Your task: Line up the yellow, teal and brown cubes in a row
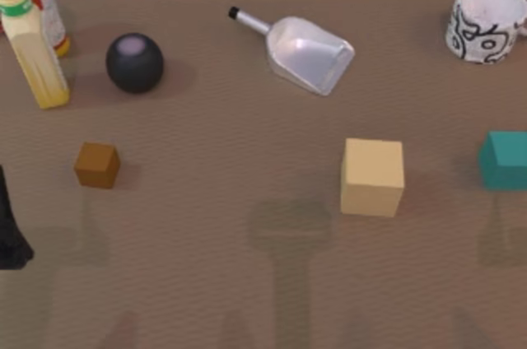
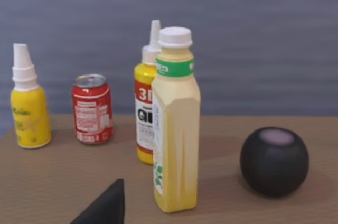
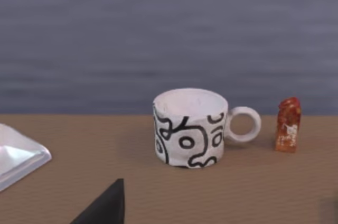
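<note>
Brown cube [image 1: 97, 165] sits at table left, yellow cube [image 1: 373, 177] right of centre, teal cube [image 1: 504, 160] at the right edge, all well apart in a rough line. Behind them: two yellow squeeze bottles [image 1: 33, 51], black sphere [image 1: 134, 62], silver scoop [image 1: 306, 52], patterned white mug [image 1: 486, 21]. Left arm [image 1: 11, 230] shows only as a dark shape at the left edge, its gripper state cannot tell; right gripper not seen in the top view, fingers cannot tell. Left wrist view adds a red can [image 2: 92, 108], right wrist view a small red-orange figure [image 3: 288, 124] beside the mug
</note>
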You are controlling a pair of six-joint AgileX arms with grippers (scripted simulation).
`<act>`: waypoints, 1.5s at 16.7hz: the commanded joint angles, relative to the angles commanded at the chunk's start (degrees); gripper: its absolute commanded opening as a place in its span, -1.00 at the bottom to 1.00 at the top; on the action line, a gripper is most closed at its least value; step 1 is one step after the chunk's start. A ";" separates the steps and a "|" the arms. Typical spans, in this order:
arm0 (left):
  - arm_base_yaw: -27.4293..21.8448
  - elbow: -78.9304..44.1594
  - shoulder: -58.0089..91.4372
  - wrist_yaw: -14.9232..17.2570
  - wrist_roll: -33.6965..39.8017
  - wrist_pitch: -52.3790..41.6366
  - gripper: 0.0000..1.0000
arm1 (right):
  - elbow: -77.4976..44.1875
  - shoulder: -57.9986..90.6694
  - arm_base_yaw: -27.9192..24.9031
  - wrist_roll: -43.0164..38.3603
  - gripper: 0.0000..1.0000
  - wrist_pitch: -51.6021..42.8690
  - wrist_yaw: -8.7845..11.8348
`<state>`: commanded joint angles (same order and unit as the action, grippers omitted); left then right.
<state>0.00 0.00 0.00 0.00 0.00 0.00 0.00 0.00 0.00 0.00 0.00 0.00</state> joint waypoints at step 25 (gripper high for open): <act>-7.51 -82.02 106.99 0.04 -0.47 -56.07 1.00 | 0.00 0.00 0.00 0.00 1.00 0.00 0.00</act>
<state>-7.51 -82.02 106.99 0.04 -0.47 -56.07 0.00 0.00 0.00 0.00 0.00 0.00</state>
